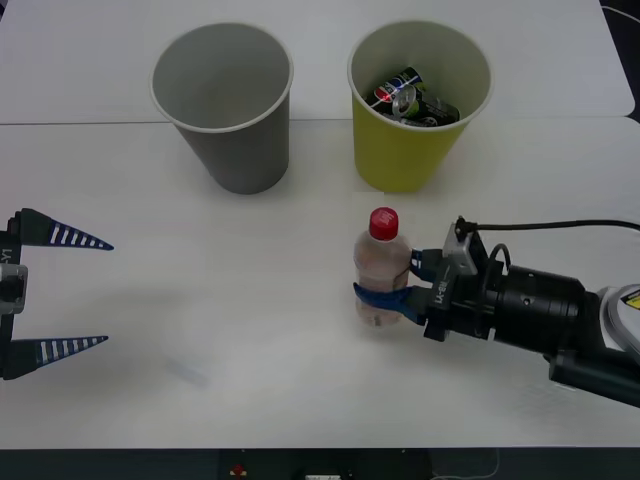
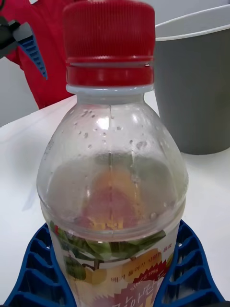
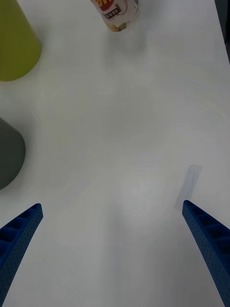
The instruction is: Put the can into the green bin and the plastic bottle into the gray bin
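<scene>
The plastic bottle [image 1: 381, 272] is held upright above the white table, red cap on top, in front of the green bin [image 1: 400, 155]. My right gripper [image 1: 392, 285] comes in from the right and is shut on the bottle's lower body, with a blue finger pressed on each side. In the right wrist view the bottle [image 2: 112, 168] sits between the fingers [image 2: 36, 273], and the gray bin [image 2: 196, 91] is behind it. A crushed can [image 1: 410, 100] lies inside the green bin. The gray bin [image 1: 240, 150] stands left of the green one. My left gripper [image 1: 75, 292] hangs open at the table's left edge.
In the left wrist view the open left gripper [image 3: 112, 208] hovers over bare table, with a small strip of clear tape [image 3: 188, 184] nearby. The green bin [image 3: 14, 43], the gray bin [image 3: 7, 153] and the bottle's base [image 3: 117, 14] lie farther off.
</scene>
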